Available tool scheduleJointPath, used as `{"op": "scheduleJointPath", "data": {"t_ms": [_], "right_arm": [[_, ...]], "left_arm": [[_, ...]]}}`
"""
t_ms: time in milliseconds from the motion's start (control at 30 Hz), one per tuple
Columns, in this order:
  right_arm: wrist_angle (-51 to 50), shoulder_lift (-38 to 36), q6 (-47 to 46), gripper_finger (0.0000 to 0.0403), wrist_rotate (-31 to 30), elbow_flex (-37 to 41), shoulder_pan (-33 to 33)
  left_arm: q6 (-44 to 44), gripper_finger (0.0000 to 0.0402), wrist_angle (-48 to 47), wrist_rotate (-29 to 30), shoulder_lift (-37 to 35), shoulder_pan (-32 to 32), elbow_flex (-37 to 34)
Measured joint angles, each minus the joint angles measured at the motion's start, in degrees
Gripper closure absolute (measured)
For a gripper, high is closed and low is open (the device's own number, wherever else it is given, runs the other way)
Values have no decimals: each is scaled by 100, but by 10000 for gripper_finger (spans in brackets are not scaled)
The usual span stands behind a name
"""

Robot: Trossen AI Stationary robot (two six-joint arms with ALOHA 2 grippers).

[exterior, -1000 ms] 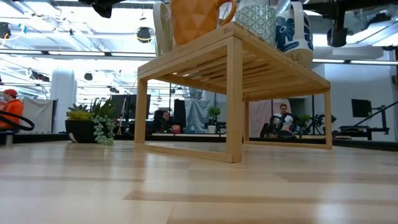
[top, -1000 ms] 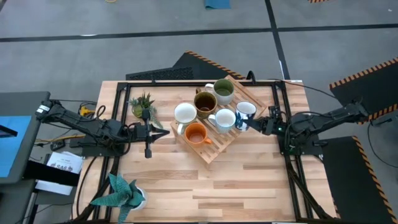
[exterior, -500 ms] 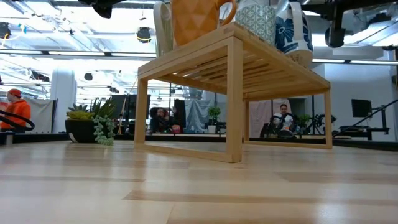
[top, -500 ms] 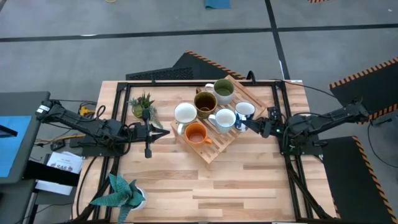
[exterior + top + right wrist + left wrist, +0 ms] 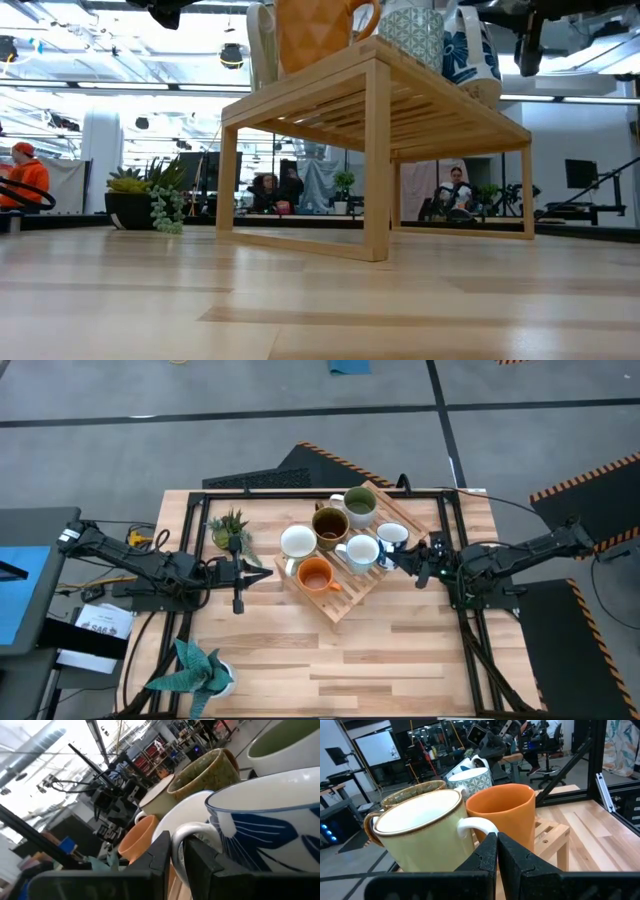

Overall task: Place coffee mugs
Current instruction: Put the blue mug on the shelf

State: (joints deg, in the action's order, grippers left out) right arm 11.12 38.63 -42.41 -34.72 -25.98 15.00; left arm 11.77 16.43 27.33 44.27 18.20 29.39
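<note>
Six mugs stand on the slatted wooden rack (image 5: 345,600): cream-white (image 5: 297,542), orange (image 5: 315,573), dark brown (image 5: 329,523), green (image 5: 359,507), white with grey-green pattern, and white with blue pattern (image 5: 392,535) at the rack's right end. My right gripper (image 5: 403,558) is at the blue-patterned mug (image 5: 280,830), part open around its handle. My left gripper (image 5: 258,572) is shut and points at the rack from the left. In the left wrist view its tips (image 5: 497,839) sit just short of the cream-white mug's handle (image 5: 475,826). My right gripper has the blue-patterned mug's handle loop (image 5: 192,831) between its two fingers (image 5: 161,852), at their free ends. It comes in about level from the table's right. The mug stands upright with its base on the rack.
A small potted plant (image 5: 230,528) stands left of the rack, and a spiky one (image 5: 195,670) sits at the table's near left corner. A black frame (image 5: 300,493) runs along the table's far and side edges. Bare wood lies on the near side of the rack.
The blue-patterned mug has shifted a little toward the table's left on the rack, still upright, and my right gripper has gone with it.
</note>
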Motion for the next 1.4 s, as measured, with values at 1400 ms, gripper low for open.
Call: {"op": "scheduleJointPath", "data": {"t_ms": [1400], "right_arm": [[443,599,1183,271,-286,11,136]], "left_arm": [[-44,401,-28,2,-1,0,0]]}}
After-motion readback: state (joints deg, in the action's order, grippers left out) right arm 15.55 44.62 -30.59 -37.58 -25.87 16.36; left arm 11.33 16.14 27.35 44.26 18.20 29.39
